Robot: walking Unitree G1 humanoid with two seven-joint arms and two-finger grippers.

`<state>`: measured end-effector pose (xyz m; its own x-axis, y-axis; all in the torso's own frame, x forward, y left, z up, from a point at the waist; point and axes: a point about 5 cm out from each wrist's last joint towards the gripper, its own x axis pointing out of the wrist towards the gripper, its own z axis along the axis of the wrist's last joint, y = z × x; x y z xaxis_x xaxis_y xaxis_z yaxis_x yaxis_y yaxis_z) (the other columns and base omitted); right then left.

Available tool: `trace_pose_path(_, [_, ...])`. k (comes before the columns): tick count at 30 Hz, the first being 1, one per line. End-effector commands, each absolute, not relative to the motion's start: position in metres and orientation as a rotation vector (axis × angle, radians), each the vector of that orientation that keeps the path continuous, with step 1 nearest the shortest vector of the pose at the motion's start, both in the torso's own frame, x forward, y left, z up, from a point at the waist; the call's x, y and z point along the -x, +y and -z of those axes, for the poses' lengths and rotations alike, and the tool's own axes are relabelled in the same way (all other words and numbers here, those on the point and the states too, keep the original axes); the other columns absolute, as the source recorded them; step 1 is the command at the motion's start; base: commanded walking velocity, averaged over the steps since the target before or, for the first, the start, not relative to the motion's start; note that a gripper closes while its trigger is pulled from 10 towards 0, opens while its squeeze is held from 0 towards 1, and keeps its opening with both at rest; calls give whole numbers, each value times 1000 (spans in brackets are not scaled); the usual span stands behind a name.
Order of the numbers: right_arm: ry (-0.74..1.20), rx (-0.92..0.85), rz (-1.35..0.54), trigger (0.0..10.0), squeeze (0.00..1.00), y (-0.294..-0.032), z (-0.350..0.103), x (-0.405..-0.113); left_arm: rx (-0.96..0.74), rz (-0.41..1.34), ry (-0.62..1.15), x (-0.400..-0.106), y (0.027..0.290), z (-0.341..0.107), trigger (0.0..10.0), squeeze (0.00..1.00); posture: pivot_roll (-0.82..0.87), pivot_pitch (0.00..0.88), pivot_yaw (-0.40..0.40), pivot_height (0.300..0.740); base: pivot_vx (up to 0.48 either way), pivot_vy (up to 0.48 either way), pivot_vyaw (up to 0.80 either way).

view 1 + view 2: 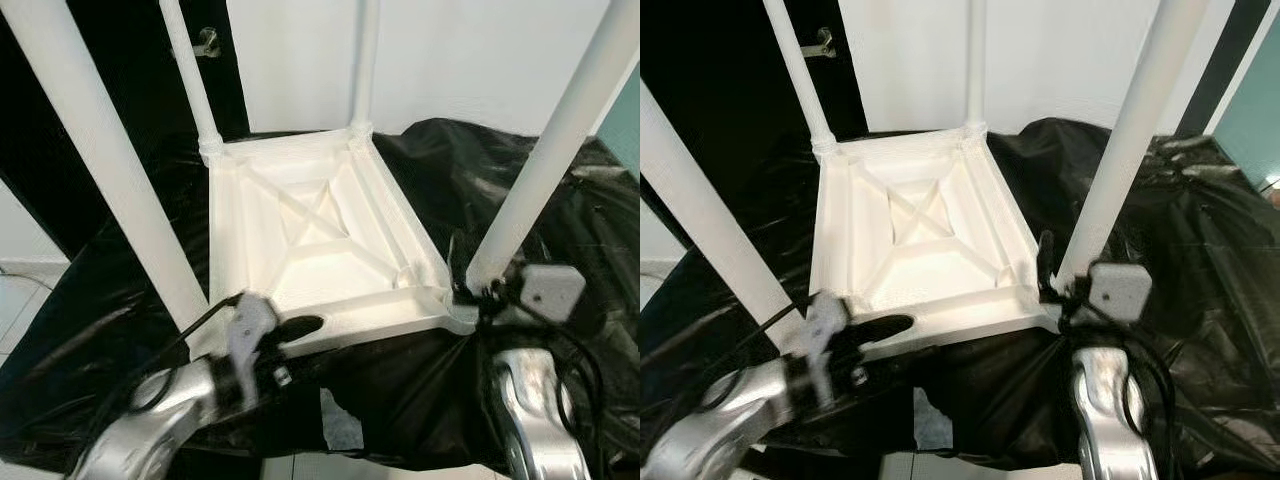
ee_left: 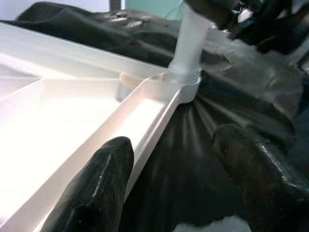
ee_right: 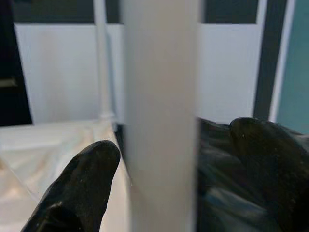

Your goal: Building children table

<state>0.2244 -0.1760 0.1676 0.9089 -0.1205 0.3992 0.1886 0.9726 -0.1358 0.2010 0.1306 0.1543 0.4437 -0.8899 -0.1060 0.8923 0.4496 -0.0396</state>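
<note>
A white wall (image 1: 470, 60) stands at the far side. A dark door (image 1: 120, 70) is far left. Pale floor tiles (image 1: 15, 300) lie near left.

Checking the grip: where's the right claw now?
The right claw straddles the near-right table leg just above the upturned white tabletop, near its corner socket, over black sheeting.

The upturned children's table (image 1: 320, 240) before me is plain white, its four legs (image 1: 100, 150) white too, with a crossed rib pattern inside. It lies on glossy black plastic sheeting (image 1: 560, 230). My fingers (image 2: 96, 188) are black, my arms (image 1: 150, 420) silver. The wall (image 1: 460, 50) behind is white.
</note>
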Motion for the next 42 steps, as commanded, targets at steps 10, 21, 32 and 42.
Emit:
trace_pose_path(10, [-360, 230, 79, 10000, 0, -178, -156, -206, -94, 1145, 209, -181, 171, -161, 10000, 0, 22, 0, -12, 740, 0, 0, 0])
trace_pose_path(21, [-235, 294, -25, 10000, 0, -184, -120, -192, -160, 1036, 469, -159, 254, -160, 10000, 0, 32, 0, 9, 740, 0, 0, 0])
trace_pose_path(32, [-51, 128, -333, 10000, 0, -157, -93, -196, -277, 569, 345, -210, 313, -162, 10000, 0, 51, 0, 0, 740, 0, 0, 0])
trace_pose_path(42, [48, 26, -440, 10000, 0, -143, -83, -199, -121, 272, 45, -269, 321, -178, 10000, 0, 45, 0, -18, 740, 0, 0, 0])
